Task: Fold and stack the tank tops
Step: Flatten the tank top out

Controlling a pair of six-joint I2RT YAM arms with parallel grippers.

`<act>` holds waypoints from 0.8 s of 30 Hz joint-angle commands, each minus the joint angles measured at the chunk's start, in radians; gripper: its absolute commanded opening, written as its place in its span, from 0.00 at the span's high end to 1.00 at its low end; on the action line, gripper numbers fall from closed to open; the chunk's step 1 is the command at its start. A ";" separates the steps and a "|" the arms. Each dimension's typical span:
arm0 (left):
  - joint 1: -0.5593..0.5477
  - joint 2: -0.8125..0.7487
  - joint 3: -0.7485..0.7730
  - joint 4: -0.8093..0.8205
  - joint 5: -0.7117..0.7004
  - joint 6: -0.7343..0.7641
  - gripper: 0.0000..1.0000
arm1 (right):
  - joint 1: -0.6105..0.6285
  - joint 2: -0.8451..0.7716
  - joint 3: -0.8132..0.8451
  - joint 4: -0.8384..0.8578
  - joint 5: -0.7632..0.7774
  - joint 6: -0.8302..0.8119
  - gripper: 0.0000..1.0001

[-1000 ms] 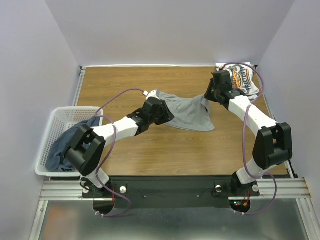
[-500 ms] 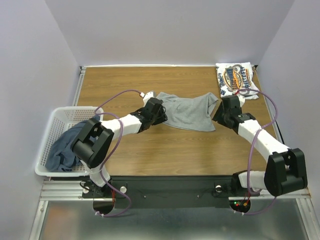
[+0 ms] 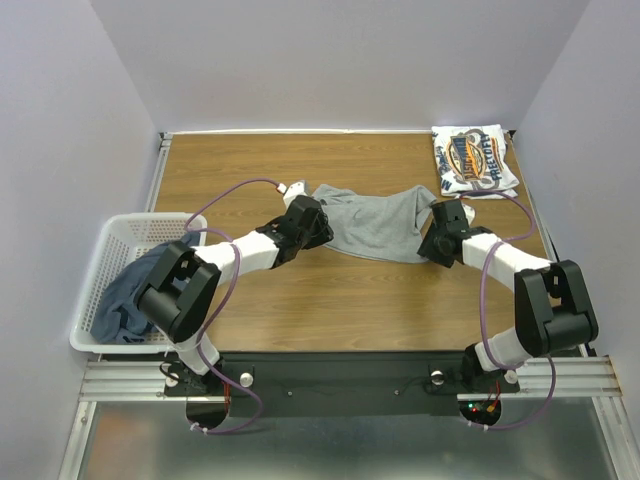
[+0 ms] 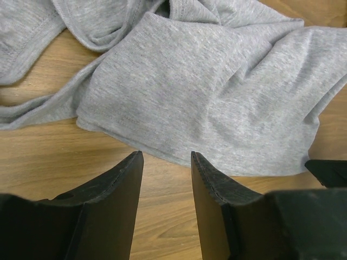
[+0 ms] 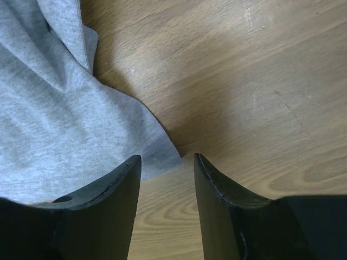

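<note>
The white tank top with a blue-and-orange printed logo (image 3: 474, 160) lies folded at the wooden table's (image 3: 330, 300) far right corner; its lettering is too small to read. The dark slate blue tank top (image 3: 120, 298) sits bunched in the white plastic lattice basket (image 3: 112, 236), partly hidden by the left arm. The plain light grey tank top (image 4: 206, 92) lies rumpled mid-table between both arms. The left gripper (image 4: 165, 157) stands parted and empty, the grey hem just beyond its tips. The right gripper (image 5: 165, 158) is likewise parted (nothing pinched), a grey corner lying at its gap.
</note>
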 commanded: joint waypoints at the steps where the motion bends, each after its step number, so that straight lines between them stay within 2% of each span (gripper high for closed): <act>1: 0.008 -0.070 -0.024 0.042 -0.007 0.014 0.49 | 0.003 0.022 -0.003 0.074 -0.014 0.020 0.53; 4: 0.010 -0.078 -0.029 0.044 -0.002 0.016 0.49 | 0.003 0.039 -0.021 0.091 -0.010 0.023 0.59; 5: 0.010 -0.084 -0.033 0.045 -0.002 0.016 0.49 | 0.003 0.039 -0.024 0.097 -0.016 0.023 0.68; 6: 0.010 -0.087 -0.035 0.047 -0.002 0.016 0.49 | 0.003 0.039 -0.023 0.098 -0.017 0.026 0.68; 7: 0.010 -0.088 -0.035 0.048 -0.001 0.016 0.49 | 0.003 0.032 -0.018 0.097 -0.020 0.026 0.82; 10: 0.010 -0.102 -0.043 0.048 -0.002 0.020 0.49 | 0.005 -0.013 0.019 0.089 -0.030 0.017 1.00; 12: 0.011 -0.110 -0.053 0.048 -0.004 0.023 0.49 | 0.003 -0.078 0.065 0.044 -0.013 0.009 1.00; 19: 0.011 -0.136 -0.109 0.082 -0.005 0.019 0.48 | 0.003 -0.236 0.403 -0.141 0.090 -0.037 1.00; 24: 0.011 -0.127 -0.129 0.105 0.010 0.008 0.48 | 0.003 -0.237 0.591 -0.220 0.093 -0.052 1.00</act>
